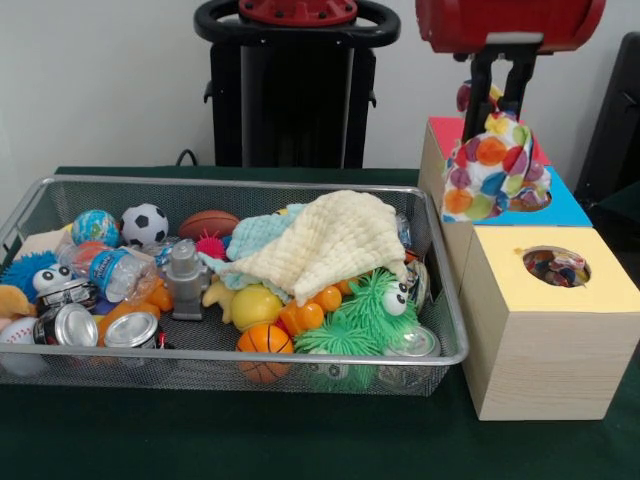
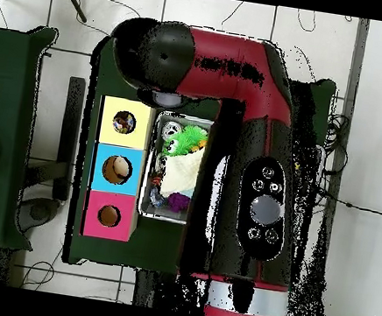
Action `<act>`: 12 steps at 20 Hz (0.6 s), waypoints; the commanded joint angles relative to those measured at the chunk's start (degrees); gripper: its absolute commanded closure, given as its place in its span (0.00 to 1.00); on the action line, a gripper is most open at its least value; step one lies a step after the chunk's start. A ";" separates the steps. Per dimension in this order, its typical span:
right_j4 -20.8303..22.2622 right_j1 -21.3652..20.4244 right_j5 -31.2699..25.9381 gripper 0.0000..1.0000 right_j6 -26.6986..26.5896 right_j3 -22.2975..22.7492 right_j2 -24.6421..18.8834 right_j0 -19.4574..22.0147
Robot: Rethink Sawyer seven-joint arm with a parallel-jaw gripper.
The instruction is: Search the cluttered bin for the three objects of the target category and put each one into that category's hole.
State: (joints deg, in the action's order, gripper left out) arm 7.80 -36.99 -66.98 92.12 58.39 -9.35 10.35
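Hanging limp by the yellow-topped box, a spotted cloth (image 1: 492,168) is held by its bunched top in the closed gripper (image 1: 497,100). Soft and light, it is judged best pinched there. The yellow box's hole (image 1: 556,267) lies just beside.

The gripper (image 1: 497,100) hangs near the yellow end box and holds a spotted cloth (image 1: 493,165) that dangles right under it. The box with the hole (image 1: 556,267) sits beside the gripper, nearest the camera. Another box (image 1: 445,135) sits behind it. The wire bin (image 1: 60,185) lies to the gripper's side, touching the boxes, with a big waffle cloth (image 1: 335,240) on the toys inside.
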 commanded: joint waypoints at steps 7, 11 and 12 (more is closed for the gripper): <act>-1.53 3.44 -9.54 1.00 12.90 -4.65 1.40 -1.76; -2.48 3.44 -6.74 1.00 13.24 -2.83 1.62 -2.09; -2.68 3.51 -5.72 1.00 13.42 -2.06 1.73 -2.22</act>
State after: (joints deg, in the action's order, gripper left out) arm 6.21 -36.83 -70.01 92.12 52.72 -8.12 8.25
